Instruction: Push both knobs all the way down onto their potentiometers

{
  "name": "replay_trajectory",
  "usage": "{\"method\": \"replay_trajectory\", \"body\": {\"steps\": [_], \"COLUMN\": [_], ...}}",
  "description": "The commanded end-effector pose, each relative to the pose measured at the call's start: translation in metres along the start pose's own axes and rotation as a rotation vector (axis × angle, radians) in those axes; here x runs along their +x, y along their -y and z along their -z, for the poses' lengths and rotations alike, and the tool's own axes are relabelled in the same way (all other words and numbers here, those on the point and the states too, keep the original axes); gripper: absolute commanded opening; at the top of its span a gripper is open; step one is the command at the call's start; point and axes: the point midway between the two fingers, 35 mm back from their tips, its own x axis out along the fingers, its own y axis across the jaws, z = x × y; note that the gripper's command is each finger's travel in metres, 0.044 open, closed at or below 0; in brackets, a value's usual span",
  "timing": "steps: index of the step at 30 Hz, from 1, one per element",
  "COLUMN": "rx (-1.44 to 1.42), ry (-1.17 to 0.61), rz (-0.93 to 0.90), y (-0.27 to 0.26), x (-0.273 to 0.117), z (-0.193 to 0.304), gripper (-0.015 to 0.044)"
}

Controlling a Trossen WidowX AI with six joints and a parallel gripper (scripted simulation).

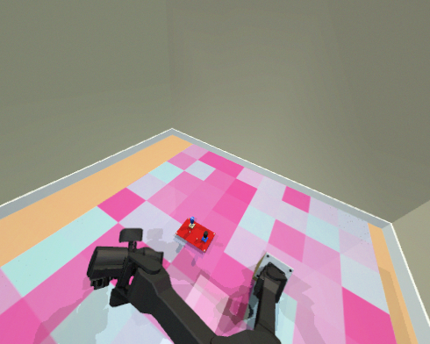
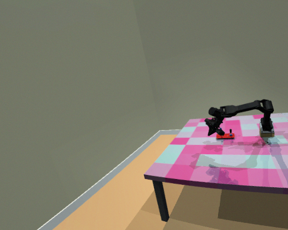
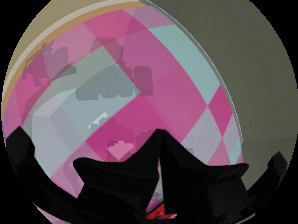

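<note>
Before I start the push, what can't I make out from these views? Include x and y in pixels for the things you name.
- Gap between each knob and its potentiometer: too small in the top view.
- Blue knob (image 1: 192,218): mostly hidden behind the arm in the exterior view.
- Most of the red board (image 1: 192,236) (image 2: 225,136) (image 3: 161,211): cut off by the wrist view's bottom edge and the claw (image 3: 160,132).

The red board (image 1: 196,235) (image 2: 225,136) (image 3: 159,212) stands level on short legs on the table (image 2: 178,164). In the top view, a blue knob (image 1: 192,218) perches above a pale potentiometer (image 1: 191,225) at left; a black knob (image 1: 205,234) tops a blue potentiometer (image 1: 204,240) at right.
</note>
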Motion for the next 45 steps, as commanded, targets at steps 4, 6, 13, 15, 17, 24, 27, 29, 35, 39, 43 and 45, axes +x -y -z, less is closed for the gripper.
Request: {"method": "replay_trajectory", "body": {"steps": [4,6,13,15,17,24,27,29,35,39,43,45], "rx": [0.159,0.208,0.389,0.444,0.500,0.704,0.794,0.855,0.992,0.992,0.992,0.992], "ry": [-0.178,-0.225,-0.376,-0.415,-0.452,-0.563,-0.602,-0.625,-0.665,-0.665,-0.665,-0.665], "rz": [0.047,0.056,0.070,0.068,0.064,0.028,0.002,-0.017,-0.071,-0.071,-0.072,-0.072], "y": [0.050,0.061,0.092,0.098,0.103,0.110,0.110,0.109,0.104,0.103,0.097,0.097], "x": [-0.003,-0.007,-0.026,-0.033,-0.040,-0.067,-0.079,-0.088,-0.106,-0.104,-0.090,-0.090], "z": [0.062,0.080,0.139,0.155,0.171,0.219,0.237,0.248,0.268,0.269,0.277,0.277], "gripper": [0.0000,0.0000,0.0000,0.0000,0.0000,0.0000,0.0000,0.0000,0.0000,0.0000,0.0000,0.0000]}}
